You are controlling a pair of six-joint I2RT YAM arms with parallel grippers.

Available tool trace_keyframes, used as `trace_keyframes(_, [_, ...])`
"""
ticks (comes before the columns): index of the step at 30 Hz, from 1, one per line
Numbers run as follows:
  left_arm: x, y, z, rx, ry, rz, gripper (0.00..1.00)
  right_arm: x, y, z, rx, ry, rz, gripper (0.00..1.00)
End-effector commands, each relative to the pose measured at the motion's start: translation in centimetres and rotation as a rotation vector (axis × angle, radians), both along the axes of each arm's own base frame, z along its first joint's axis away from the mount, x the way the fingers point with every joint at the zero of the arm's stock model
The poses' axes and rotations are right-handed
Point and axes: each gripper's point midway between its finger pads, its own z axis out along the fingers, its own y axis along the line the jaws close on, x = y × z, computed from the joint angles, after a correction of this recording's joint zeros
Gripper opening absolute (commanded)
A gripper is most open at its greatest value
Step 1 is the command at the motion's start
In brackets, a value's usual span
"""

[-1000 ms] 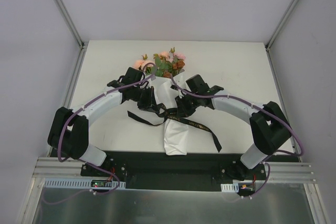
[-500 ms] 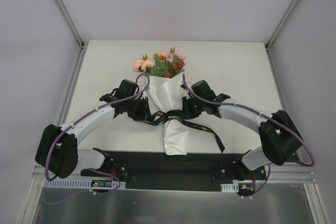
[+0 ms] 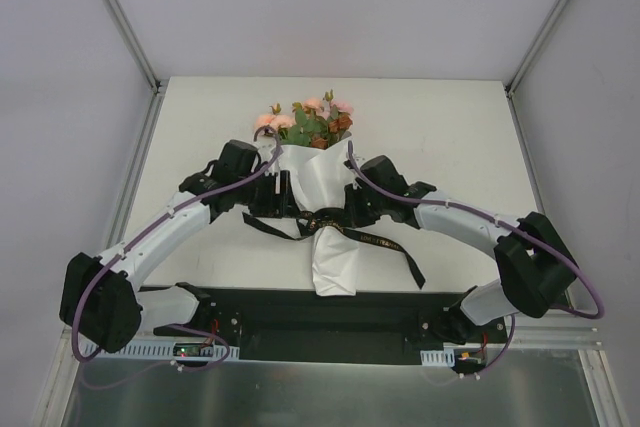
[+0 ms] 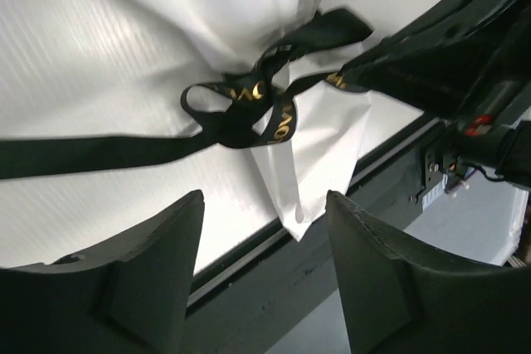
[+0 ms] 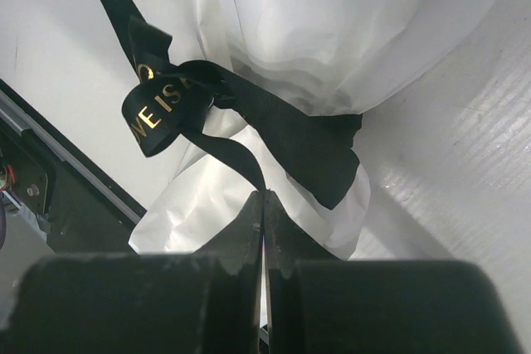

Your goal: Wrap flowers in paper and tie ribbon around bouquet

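The bouquet (image 3: 320,182) lay midway across the bench (image 3: 450,127), blooms toward the far edge, paper tail at the near edge, the ribbon (image 3: 335,222) knotted round its waist. The left fingers (image 4: 153,275) stood apart, holding nothing; the right fingers (image 5: 241,246) were pinched shut on 1 ribbon strand. Bare bench ran to both side edges.

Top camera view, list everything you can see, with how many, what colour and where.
flowers: one bunch, pink, peach, rust, green leaves; far middle, above the paper
paper: one, white; wrapped round the stems, mid-table
ribbon: one, black, gold lettering; knotted round the paper, tails trailing either side
table: one, white; under everything
left gripper: one, black; open, left of the paper
right gripper: one, black; shut on ribbon, right of the paper
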Motion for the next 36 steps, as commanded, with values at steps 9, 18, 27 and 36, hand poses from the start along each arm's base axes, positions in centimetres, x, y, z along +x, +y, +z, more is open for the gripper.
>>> trace_keyframes(9, [5.7, -7.4, 2.6, -0.012, -0.197, -0.241, 0.55, 0.1, 0.3, 1.3, 0.072, -0.025, -0.079, 0.00])
trace_keyframes(18, [6.3, -9.9, -0.4, 0.044, -0.287, -0.388, 0.63, -0.1, 0.2, 0.8, 0.107, 0.010, -0.163, 0.00])
trace_keyframes(27, [5.3, -10.2, -3.2, 0.043, -0.205, -0.425, 0.62, 0.4, 0.6, 1.2, 0.157, 0.024, -0.224, 0.01])
trace_keyframes(36, [5.2, -10.1, -2.6, 0.033, -0.214, -0.409, 0.24, 0.7, 0.7, 0.9, 0.191, 0.057, -0.301, 0.01])
